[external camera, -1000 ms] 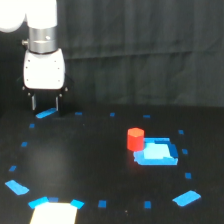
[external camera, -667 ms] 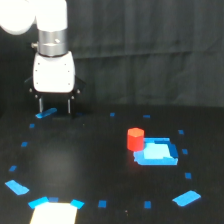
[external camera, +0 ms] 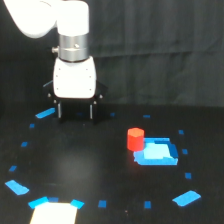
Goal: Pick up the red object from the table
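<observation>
Well apart from the red object point(external camera: 135, 138) across bare table point(external camera: 90, 165), the tool point(external camera: 76, 112) hangs with prongs spread, empty.

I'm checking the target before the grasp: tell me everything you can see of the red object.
The red object is a small, plain, bright red-orange short cylinder, standing upright on the black table. Its material is not clear at this resolution. It sits at the exterior view's left edge of the flat blue square piece, right against it or overlapping it; which cannot be told. The tool hangs well off toward the exterior view's left, not touching it.
</observation>
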Available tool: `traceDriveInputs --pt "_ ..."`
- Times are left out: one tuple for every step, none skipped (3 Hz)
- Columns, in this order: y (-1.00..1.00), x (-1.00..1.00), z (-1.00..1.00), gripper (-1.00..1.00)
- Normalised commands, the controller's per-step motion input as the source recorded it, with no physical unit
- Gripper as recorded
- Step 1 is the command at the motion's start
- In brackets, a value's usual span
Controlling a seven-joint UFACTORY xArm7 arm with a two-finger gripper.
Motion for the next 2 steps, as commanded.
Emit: traceDriveInputs --pt "-0.47 1.00 -0.43 1.00" --pt "-0.98 1.00 -0.30 1.00"
